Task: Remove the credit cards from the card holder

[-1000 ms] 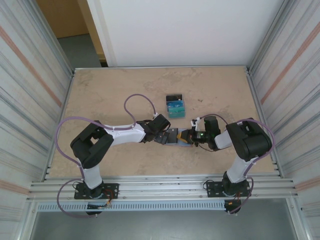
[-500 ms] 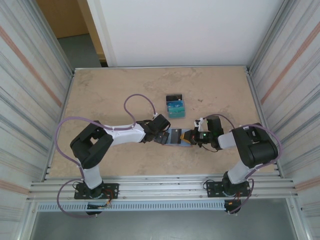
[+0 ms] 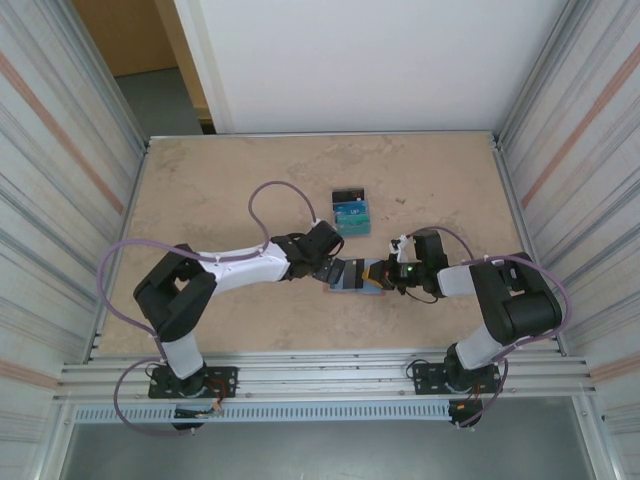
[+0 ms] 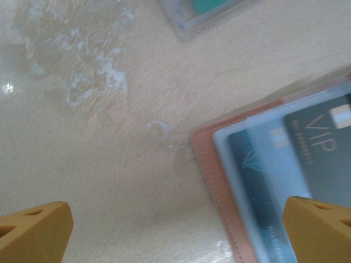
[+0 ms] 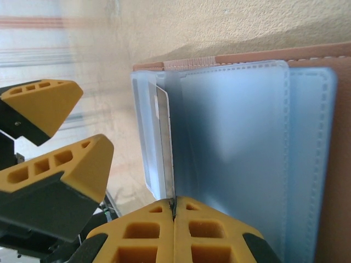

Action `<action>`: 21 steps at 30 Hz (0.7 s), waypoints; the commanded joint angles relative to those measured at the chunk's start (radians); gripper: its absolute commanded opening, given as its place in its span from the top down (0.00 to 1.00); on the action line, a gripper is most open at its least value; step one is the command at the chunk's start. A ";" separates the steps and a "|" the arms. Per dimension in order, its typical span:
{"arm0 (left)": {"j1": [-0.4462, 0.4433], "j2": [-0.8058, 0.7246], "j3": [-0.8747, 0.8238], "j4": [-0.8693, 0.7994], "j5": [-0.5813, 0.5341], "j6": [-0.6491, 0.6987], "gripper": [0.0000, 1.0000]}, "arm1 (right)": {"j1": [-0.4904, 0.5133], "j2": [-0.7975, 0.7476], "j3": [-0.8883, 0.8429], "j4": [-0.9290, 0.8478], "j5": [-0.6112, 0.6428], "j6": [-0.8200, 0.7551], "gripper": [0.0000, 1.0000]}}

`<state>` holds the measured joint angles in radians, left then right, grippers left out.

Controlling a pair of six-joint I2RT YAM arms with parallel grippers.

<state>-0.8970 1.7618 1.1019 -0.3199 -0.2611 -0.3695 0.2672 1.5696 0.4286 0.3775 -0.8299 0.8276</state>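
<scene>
The credit cards are thin, stiff and slick. They sit in the floppy pockets of the card holder, which lies open about midway across the table, nearer its near edge. Your right gripper is pressed together on what looks like a pocket edge and the left gripper hangs spread wide over the other end, so I'd pinch a card's exposed edge and slide it out flat.

A beige, mottled tabletop with pale scuffed patches sits between striped side walls, one on the left and one on the right. A plain white panel closes the far side. Beside it show a brown wooden surface and grey floor. Aluminium rails line the near edge. The light is soft and even.
</scene>
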 commanded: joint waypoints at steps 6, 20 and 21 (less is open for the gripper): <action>-0.014 0.081 0.064 -0.001 0.030 0.051 0.01 | 0.010 -0.031 0.032 -0.055 0.011 -0.022 0.99; -0.015 0.139 0.051 -0.031 0.040 0.043 0.01 | 0.026 -0.037 0.030 -0.008 0.010 0.017 0.84; -0.014 0.140 0.050 -0.033 0.041 0.042 0.01 | 0.030 -0.033 0.032 -0.001 0.012 0.019 0.83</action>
<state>-0.9073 1.8721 1.1542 -0.3096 -0.2276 -0.3370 0.2848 1.5539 0.4435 0.3477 -0.8291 0.8303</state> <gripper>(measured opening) 0.986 0.166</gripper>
